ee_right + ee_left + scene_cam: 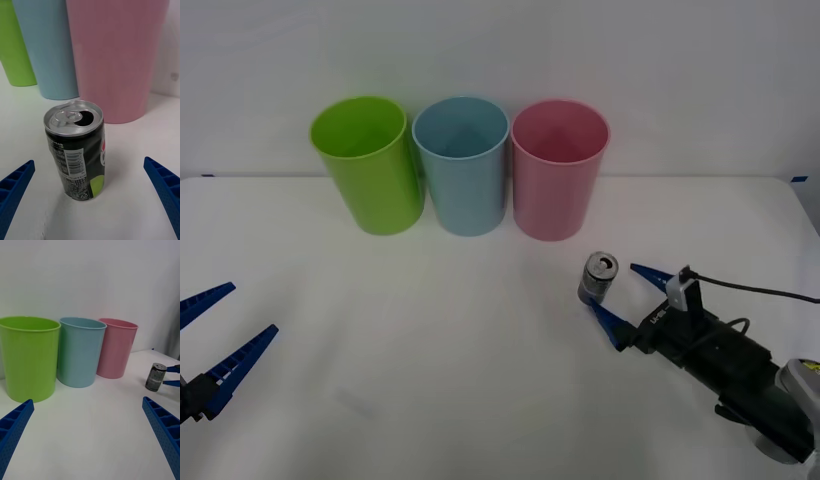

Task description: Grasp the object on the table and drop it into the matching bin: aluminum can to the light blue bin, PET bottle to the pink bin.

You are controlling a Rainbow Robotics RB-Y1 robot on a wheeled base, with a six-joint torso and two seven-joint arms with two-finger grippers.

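Note:
The aluminum can [599, 278] stands upright on the white table [430, 350], just in front of the pink bin [558, 185]. Its opened pull-tab top and dark printed side [77, 157] show close up in the right wrist view. My right gripper [611, 285] is open, both blue fingers still short of the can, and the fingertips [15, 187] do not touch it. The light blue bin [465, 175] stands left of the pink one. At the table's near left, my left gripper [253, 307] is open and holds nothing, far from the can [155, 377].
A lime green bin [375, 170] stands left of the light blue one; the three bins touch in a row near the table's far edge by a white wall. A black cable [760, 290] trails from the right wrist. Bare tabletop lies between the arms.

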